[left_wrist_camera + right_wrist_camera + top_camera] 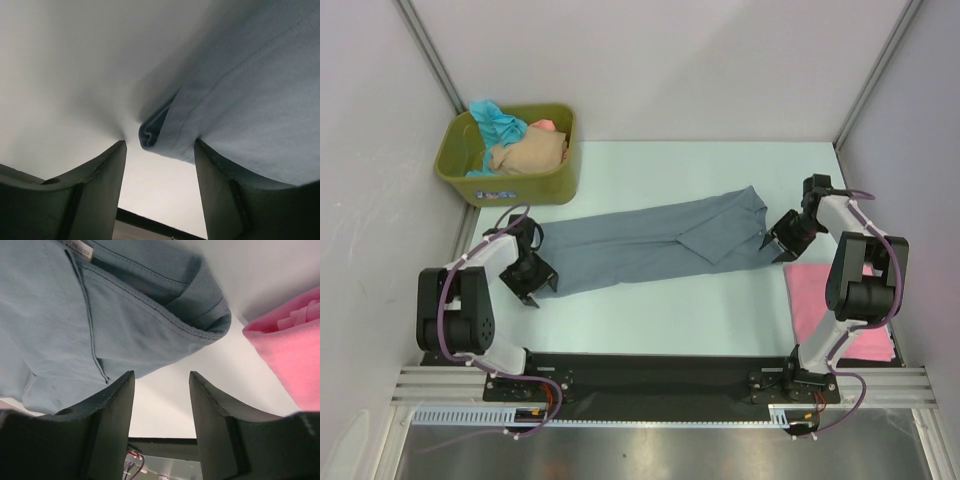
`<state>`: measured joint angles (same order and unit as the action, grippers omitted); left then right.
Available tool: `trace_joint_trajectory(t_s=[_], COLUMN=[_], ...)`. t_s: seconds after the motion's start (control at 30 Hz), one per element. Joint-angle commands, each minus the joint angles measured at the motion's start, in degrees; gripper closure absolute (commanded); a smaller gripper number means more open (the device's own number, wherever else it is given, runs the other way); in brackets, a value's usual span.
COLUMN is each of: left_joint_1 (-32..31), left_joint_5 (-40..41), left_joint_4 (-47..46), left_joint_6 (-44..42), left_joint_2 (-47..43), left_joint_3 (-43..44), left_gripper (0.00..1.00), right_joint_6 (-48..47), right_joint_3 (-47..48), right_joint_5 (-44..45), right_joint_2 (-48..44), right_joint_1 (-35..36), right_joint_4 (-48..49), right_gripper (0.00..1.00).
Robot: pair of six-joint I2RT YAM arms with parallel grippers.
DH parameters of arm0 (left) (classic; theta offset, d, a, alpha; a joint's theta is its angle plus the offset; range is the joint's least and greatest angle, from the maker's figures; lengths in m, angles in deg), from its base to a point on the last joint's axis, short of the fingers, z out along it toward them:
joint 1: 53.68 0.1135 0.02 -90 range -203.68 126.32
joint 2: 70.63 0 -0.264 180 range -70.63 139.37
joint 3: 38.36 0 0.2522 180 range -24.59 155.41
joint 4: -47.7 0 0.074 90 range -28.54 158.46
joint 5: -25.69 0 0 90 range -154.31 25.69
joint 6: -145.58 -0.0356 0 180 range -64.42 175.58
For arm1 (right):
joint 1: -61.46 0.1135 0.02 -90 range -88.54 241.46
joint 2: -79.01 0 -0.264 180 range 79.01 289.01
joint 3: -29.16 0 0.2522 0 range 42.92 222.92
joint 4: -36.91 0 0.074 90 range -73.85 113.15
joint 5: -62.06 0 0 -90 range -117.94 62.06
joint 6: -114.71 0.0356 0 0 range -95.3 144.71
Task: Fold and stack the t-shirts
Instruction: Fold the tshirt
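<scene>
Pale walls are boxing in a white bench. Stretching across the middle of the overhead frame is the slate grey-blue t-shirt, lying flat as a long folded band that is running from left of centre up towards the right.

At the lower right of that frame, the pink t-shirt is lying flat on the bench, partly hiding beneath the right arm. At the upper left, the olive-green tub is sitting at the bench's far corner. It is holding a crumpled teal t-shirt, a beige t-shirt and a glimpse of a salmon t-shirt.

The left arm is reaching in at the left end of the grey-blue shirt. The left jaws are standing well apart, and in the wrist view a curled corner of the hem is lying in the gap between them, not pinched.

The right jaws are sitting at the shirt's right end, roughly half open and gripping nothing. Bare bench is showing between them. The grey-blue collar end is filling the upper left of that wrist frame, and the pink shirt is edging in at the right.
</scene>
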<state>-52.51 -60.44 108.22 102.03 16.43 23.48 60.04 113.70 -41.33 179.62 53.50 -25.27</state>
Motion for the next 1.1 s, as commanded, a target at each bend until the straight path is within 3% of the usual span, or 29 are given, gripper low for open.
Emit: trace_joint_trajectory(t_s=[0.0,0.2,0.53,0.63,0.67,0.73,0.83,1.07], left_joint_1=[0.9,1.1,2.3,3.3,3.7,5.8,8.8,11.1], left_joint_5=[1.4,3.2,4.8,5.4,5.5,6.0,6.7,6.8], left_joint_4=[-1.8,-2.3,-1.9,-1.7,-1.7,-1.5,-1.6,-1.1], left_joint_6=[0.3,-1.2,-2.9,-3.4,-3.6,-4.0,-5.2,-5.2], left_joint_2=[1.4,2.3,3.1,3.0,2.8,2.1,1.2,-0.7], left_joint_3=[0.3,1.5,2.1,1.7,1.4,0.9,0.4,-1.7], left_gripper=[0.39,0.60,0.76,0.83,0.86,0.92,1.00,0.98], right_joint_6=[0.8,1.3,1.3,0.3,0.1,-0.3,-0.9,-0.4], right_joint_3=[-0.9,-1.4,-2.7,-2.4,-2.6,-3.2,-4.9,-8.9], right_joint_5=[0.7,2.0,5.5,7.2,7.8,9.5,11.7,11.2], right_joint_2=[0.5,2.0,4.3,5.9,5.8,5.5,3.3,-0.9], right_joint_1=[0.0,0.0,-0.6,-0.6,-0.6,-0.6,-0.1,2.3], right_joint_4=[0.3,1.7,4.5,4.9,4.7,4.0,3.2,2.0], right_gripper=[0.46,0.45,0.48,0.61,0.82,1.00,1.00,1.00])
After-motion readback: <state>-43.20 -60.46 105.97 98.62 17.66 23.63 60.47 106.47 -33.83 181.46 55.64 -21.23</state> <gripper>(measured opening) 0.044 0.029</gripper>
